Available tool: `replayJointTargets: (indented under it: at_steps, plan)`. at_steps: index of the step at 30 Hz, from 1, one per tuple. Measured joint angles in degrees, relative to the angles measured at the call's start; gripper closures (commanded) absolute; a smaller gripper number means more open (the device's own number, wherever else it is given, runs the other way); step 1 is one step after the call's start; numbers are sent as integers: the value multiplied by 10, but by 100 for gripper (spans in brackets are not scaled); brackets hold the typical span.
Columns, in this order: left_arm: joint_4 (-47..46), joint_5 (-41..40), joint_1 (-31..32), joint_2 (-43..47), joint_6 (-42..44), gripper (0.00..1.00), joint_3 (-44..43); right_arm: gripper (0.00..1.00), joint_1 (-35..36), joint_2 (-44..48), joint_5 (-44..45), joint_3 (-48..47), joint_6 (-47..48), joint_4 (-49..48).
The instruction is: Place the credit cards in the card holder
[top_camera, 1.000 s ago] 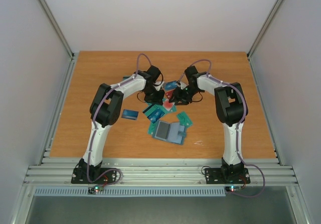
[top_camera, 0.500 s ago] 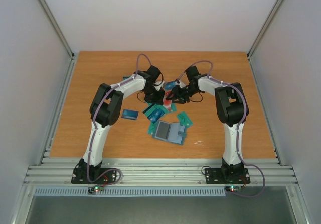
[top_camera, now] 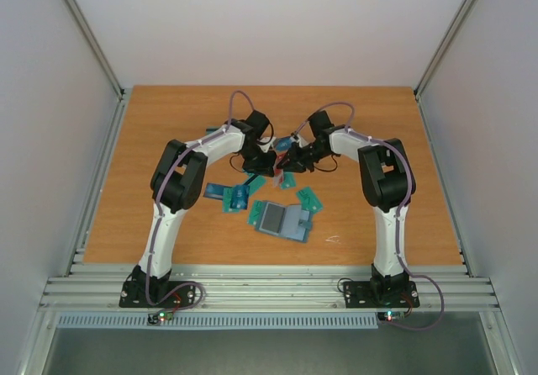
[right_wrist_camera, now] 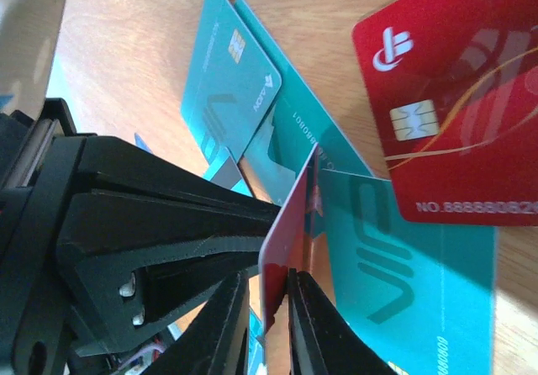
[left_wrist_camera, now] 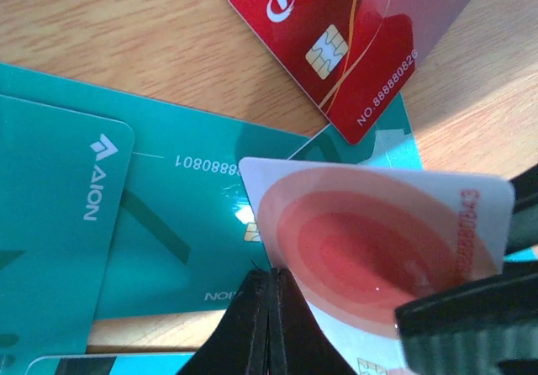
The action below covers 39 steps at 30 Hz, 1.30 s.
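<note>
Pink-ringed card (left_wrist_camera: 378,240), lower edge hidden, pinched in left gripper (left_wrist_camera: 269,278); right gripper (right_wrist_camera: 267,278) straddles it, grip unclear; wooden table (top_camera: 168,123), white walls (top_camera: 252,22).

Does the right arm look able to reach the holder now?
Probably, but not freely: the holder lies open and uncovered close by, yet the right gripper straddles a card the left gripper holds.

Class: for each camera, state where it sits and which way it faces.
Top external: above and behind the bases, looking down on the table, both arms and the card holder.
Left wrist: on the left arm, looking past the left gripper at the ringed card it pinches.
Right wrist: on the right arm; right gripper straddles that card.
Both wrist views share the red card.
</note>
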<state>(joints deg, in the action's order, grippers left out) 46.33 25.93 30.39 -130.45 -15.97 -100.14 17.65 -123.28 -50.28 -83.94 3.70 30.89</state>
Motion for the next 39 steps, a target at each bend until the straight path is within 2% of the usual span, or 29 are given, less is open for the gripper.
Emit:
replayJointTargets:
  at_steps: [6,14,20,25,33,39]
  plan:
    - [0,3,0,0,0,100,2,98,9,-6,5,0,-2,2]
    - [4,1,0,7,-1,100,7,99,12,-12,44,-17,4,41]
    - [23,-12,6,39,-7,93,30,99,16,13,60,-11,5,56]
    - [33,-23,8,142,-27,86,65,99,16,84,64,19,2,56]
    - [26,-25,8,321,-66,72,148,99,16,260,53,109,-33,25]
    - [-5,19,8,439,-106,63,243,99,16,378,23,180,-84,-12]
